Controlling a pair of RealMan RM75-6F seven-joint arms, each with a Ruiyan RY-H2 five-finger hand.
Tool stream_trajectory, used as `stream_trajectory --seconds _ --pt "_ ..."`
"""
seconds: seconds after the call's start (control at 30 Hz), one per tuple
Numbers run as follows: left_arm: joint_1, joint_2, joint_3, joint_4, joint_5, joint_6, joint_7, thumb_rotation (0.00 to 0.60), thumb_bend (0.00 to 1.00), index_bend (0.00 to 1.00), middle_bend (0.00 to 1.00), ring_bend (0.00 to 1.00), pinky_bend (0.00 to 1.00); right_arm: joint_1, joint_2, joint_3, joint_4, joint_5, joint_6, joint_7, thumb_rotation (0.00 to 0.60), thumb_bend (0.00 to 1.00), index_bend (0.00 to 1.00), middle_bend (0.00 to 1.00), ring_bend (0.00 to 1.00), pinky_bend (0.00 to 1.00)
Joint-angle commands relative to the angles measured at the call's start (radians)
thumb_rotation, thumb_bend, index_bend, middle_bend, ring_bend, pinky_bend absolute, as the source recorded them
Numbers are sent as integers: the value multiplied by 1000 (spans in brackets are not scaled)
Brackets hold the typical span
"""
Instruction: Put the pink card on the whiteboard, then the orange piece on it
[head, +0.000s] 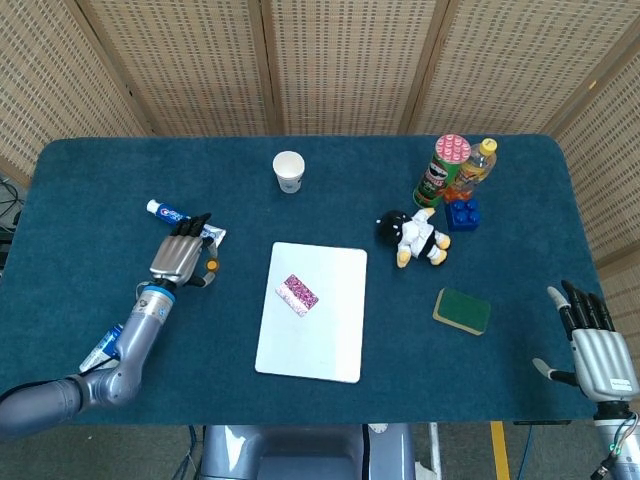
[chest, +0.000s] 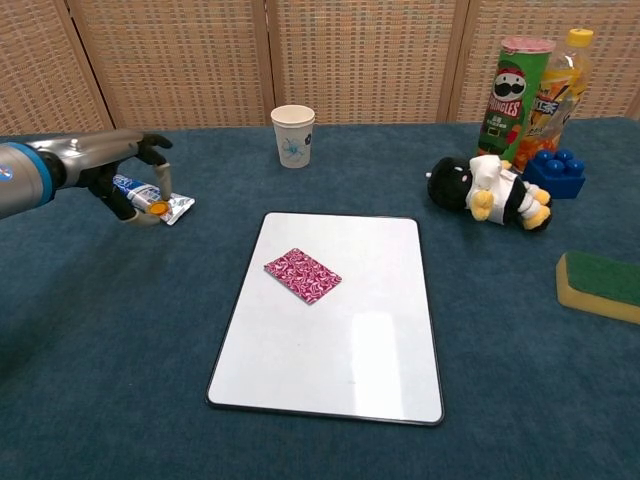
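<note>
The pink patterned card (head: 299, 293) (chest: 302, 275) lies flat on the upper left part of the whiteboard (head: 330, 340) (chest: 350, 350). My left hand (head: 180, 258) (chest: 125, 170) hovers above the cloth to the left of the board and pinches the small orange piece (head: 211, 266) (chest: 157, 208) between thumb and a finger. My right hand (head: 595, 345) rests at the table's front right corner with its fingers spread and nothing in it; the chest view does not show it.
A toothpaste tube (head: 172, 218) (chest: 178, 207) lies just behind my left hand. A paper cup (head: 288, 171) stands at the back. A plush toy (head: 415, 237), crisps can (head: 440, 170), bottle (head: 476, 165), blue brick (head: 461, 214) and green sponge (head: 462, 311) are to the right.
</note>
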Motion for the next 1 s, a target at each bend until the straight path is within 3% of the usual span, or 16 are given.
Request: stream_trajectory --seconds 0.03,0.37,0.67,1.0 --pt "-63 -5 -17 -81 -39 35 106 600 303 539 0 0 0 0 0 0 0 0 0 0 600 0 0 0 0 0" --pt "-224 -154 -36 -86 -207 51 291 600 301 539 0 0 0 1 -1 1 5 2 -1 3 600 0 0 0 0 0" --pt "-281 -267 -38 7 -242 45 287 600 300 539 0 0 0 1 0 1 7 1 -2 12 600 0 0 0 0 0" --pt "-304 -316 -25 77 -264 44 296 600 299 539 0 0 0 0 2 0 7 1 -3 19 600 0 0 0 0 0"
